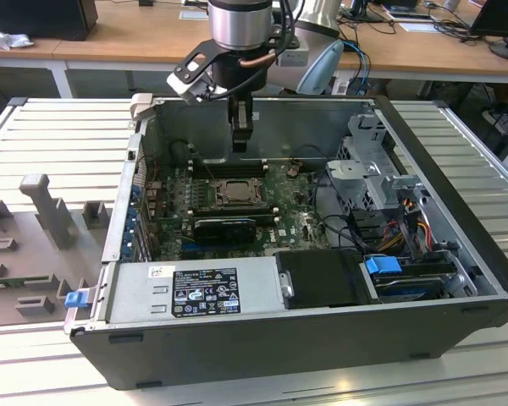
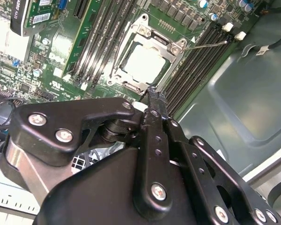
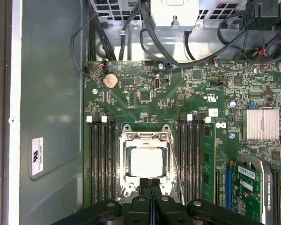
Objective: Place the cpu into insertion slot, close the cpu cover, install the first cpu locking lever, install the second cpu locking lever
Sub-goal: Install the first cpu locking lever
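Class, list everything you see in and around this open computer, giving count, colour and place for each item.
computer case: one, black, open on the table
table: one, silvery slatted metal, under the case
power supply: one, silver box, inside the case
motherboard: one, green, on the case floor
cpu cover: one, silvery frame, lying flat mid-motherboard
cpu: one, pale silver, inside the cover's cut-out
memory slots: two banks, black, either side of the cpu
coin battery: one, silver, on the motherboard
heatsink: one, silver fins, on the motherboard
gripper: one, black, fingers shut, above the cover's edge
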